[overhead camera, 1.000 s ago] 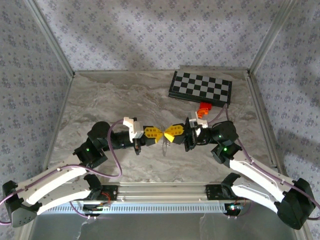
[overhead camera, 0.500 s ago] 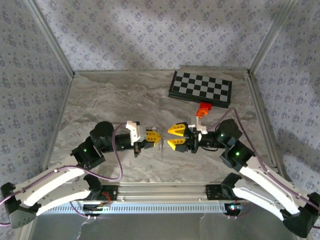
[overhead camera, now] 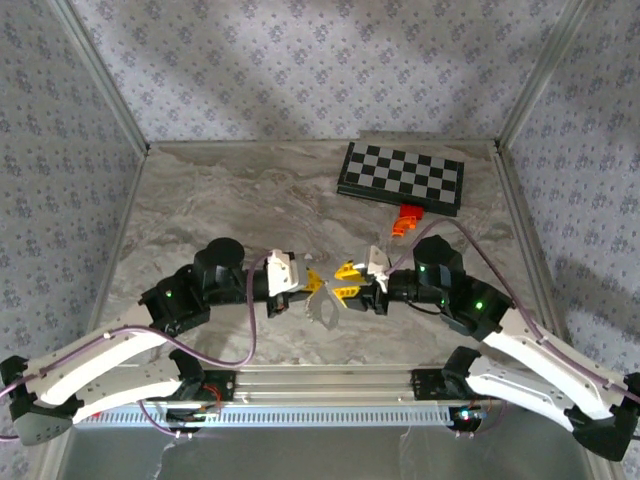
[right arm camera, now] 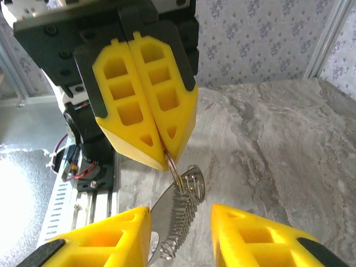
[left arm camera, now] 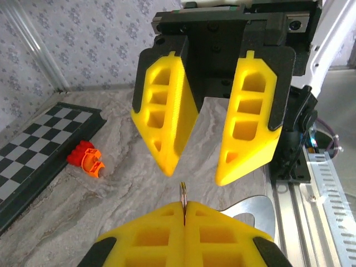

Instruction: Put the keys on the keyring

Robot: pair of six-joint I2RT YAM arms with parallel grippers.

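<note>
Left tool (right arm camera: 167, 158) clamped on keyring (right arm camera: 192, 187); right tool (left arm camera: 194, 173) apart, just beside it

Silvery keyring (right arm camera: 174, 172), chain (right arm camera: 177, 225) dangling, pinched by left end effector (right arm camera: 166, 155).

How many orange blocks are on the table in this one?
1. The orange block lies on the table just beside the near edge of the chessboard, beyond the right pincer. Others could be hidden under the arms.
</note>
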